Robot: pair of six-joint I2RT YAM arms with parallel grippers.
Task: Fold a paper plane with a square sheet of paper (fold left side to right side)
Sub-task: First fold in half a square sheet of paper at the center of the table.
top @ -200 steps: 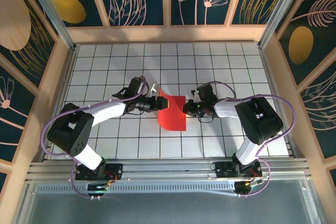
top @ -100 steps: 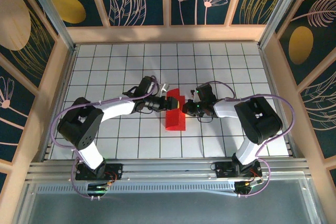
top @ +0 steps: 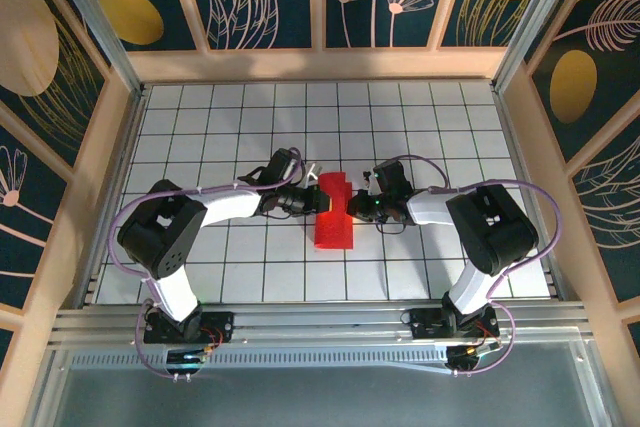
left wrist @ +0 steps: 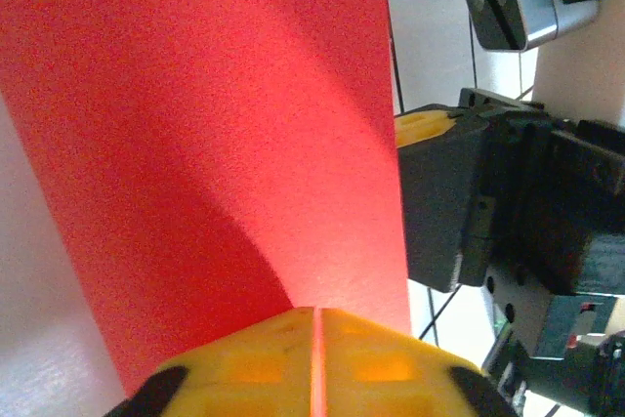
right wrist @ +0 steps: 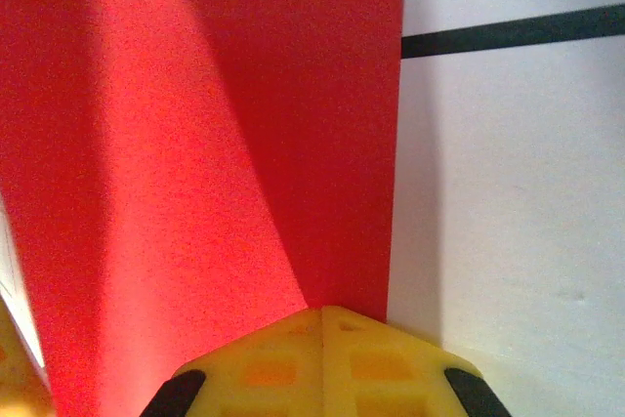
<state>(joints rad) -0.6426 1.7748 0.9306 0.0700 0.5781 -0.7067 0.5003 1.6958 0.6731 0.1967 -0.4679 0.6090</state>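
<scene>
The square sheet of paper [left wrist: 195, 124] runs off-frame beyond the left gripper's [left wrist: 315, 324] pinching fingers [left wrist: 254, 363] — its near edge hidden under the right gripper's [right wrist: 322, 324] closed fingertips [right wrist: 264, 368].

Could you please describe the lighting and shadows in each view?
Top external: even and sharp, the red sheet of paper vivid. Left wrist: dark curved shadow on the sheet above the yellow fingers. Right wrist: shadow across the sheet's right half.
</scene>
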